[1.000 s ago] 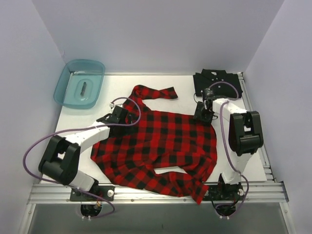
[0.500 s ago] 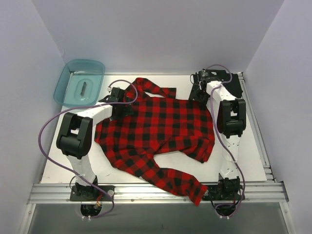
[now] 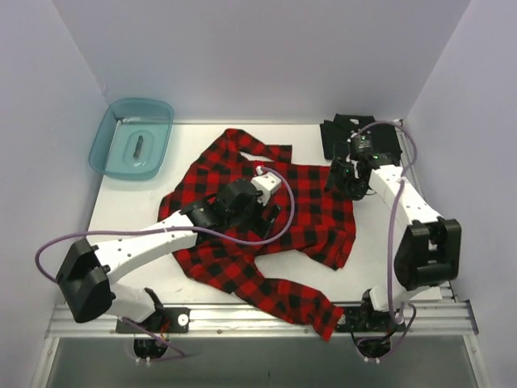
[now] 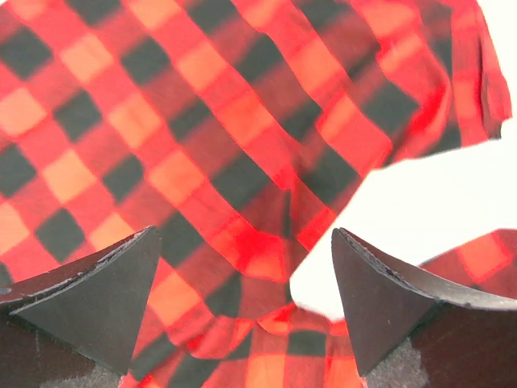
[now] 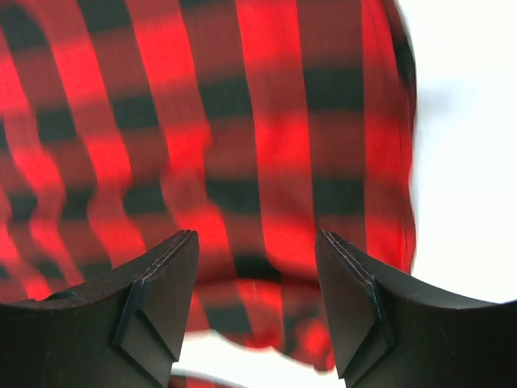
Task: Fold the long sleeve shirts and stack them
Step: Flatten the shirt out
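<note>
The red-and-black plaid shirt (image 3: 311,212) lies spread across the middle of the table, one sleeve (image 3: 291,299) trailing to the near edge. The black shirt (image 3: 381,139) lies folded at the back right corner. My left gripper (image 3: 271,213) hovers over the plaid shirt's middle. In the left wrist view it (image 4: 246,242) is open above a creased cloth edge (image 4: 266,250), gripping nothing. My right gripper (image 3: 340,179) is at the plaid shirt's back right edge, beside the black shirt. The right wrist view shows it (image 5: 257,242) open over plaid cloth (image 5: 242,137), which is blurred.
A translucent teal bin (image 3: 133,139) sits at the back left corner with a small dark item inside. White tabletop (image 3: 121,206) shows to the left of the shirt and along the right side (image 3: 380,242). A metal rail (image 3: 258,317) runs along the near edge.
The plaid shirt was pulled toward the back and let go. My left arm swung from the shirt's back left to its middle. The right gripper drew back a little and its jaws widened.
</note>
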Tool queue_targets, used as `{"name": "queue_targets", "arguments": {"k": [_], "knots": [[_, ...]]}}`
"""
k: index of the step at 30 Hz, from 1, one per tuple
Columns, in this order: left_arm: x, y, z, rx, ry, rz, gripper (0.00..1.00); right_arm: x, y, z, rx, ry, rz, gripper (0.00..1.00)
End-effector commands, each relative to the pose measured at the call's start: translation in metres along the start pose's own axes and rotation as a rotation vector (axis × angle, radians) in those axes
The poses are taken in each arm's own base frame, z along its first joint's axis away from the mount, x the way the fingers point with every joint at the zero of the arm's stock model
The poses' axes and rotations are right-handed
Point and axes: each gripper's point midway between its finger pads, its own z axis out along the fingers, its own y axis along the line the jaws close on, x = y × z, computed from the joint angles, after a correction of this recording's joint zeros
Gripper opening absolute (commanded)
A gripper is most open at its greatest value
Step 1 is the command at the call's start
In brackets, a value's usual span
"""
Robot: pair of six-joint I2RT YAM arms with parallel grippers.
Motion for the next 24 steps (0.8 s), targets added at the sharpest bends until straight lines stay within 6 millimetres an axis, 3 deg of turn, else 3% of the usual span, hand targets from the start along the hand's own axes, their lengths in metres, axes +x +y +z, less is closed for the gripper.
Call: {"name": "queue_targets", "arguments": {"k": [1,2,4,7,12,17,24], "knots": [[0.034,-0.007,0.006,-0.013,0.063,0.148,0.96,0.042,-0.01,-0.015,-0.022,0.032,0.038,0.6],[0.039,-0.011,0.009,-0.009,0.076,0.163,0.95,0.046,-0.01,-0.023,-0.038,0.007,0.04,0.6],[0.045,-0.018,0.014,-0.012,0.082,0.19,0.93,0.066,-0.019,-0.019,-0.025,0.029,0.055,0.59],[0.053,-0.028,0.03,0.003,0.086,0.202,0.88,0.077,-0.023,-0.017,-0.029,0.026,0.064,0.59],[0.061,-0.057,0.054,0.053,0.118,0.262,0.81,0.082,-0.024,-0.009,-0.046,0.037,0.077,0.59],[0.072,-0.06,0.072,0.034,0.152,0.287,0.72,0.085,-0.023,0.008,-0.047,0.061,0.089,0.59],[0.078,-0.064,0.071,0.038,0.16,0.314,0.38,0.083,-0.025,0.031,-0.035,0.082,0.104,0.58]]}}
